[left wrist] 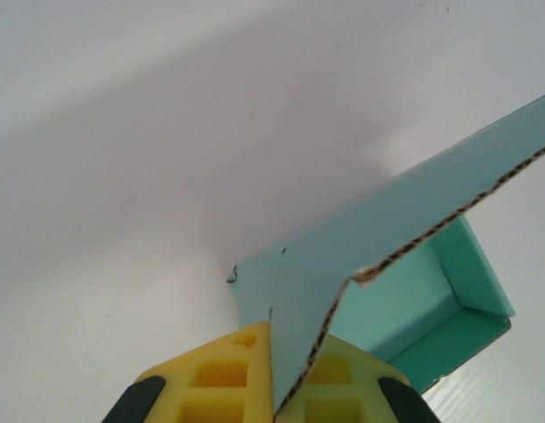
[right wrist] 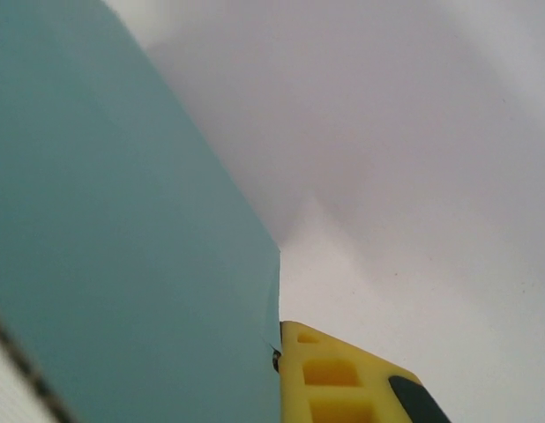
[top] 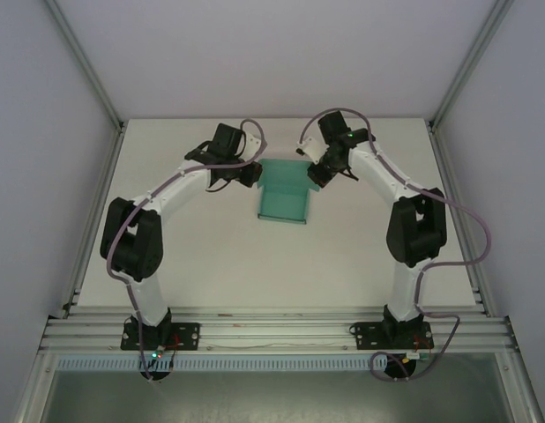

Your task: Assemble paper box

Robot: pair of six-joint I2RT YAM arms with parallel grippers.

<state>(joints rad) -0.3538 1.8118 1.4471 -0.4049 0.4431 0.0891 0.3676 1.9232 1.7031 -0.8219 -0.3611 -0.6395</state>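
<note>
Paper box [top: 283, 196], teal, partly folded, rests on the white table [top: 255, 264], far-centre. Left hand [left wrist: 274, 374] pinches its raised left flap; right hand [top: 318, 170] is clamped on its right panel. Pale enclosure walls [top: 43, 132] surround the table.

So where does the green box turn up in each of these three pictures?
Top view: green box in the upper middle of the white table.
Left wrist view: lower right, with one flap pinched between the left end effector's yellow fingers at the bottom edge.
Right wrist view: a flat green panel across the left half, against the right end effector's yellow finger.
Shared landmark: the white table under the box.
</note>
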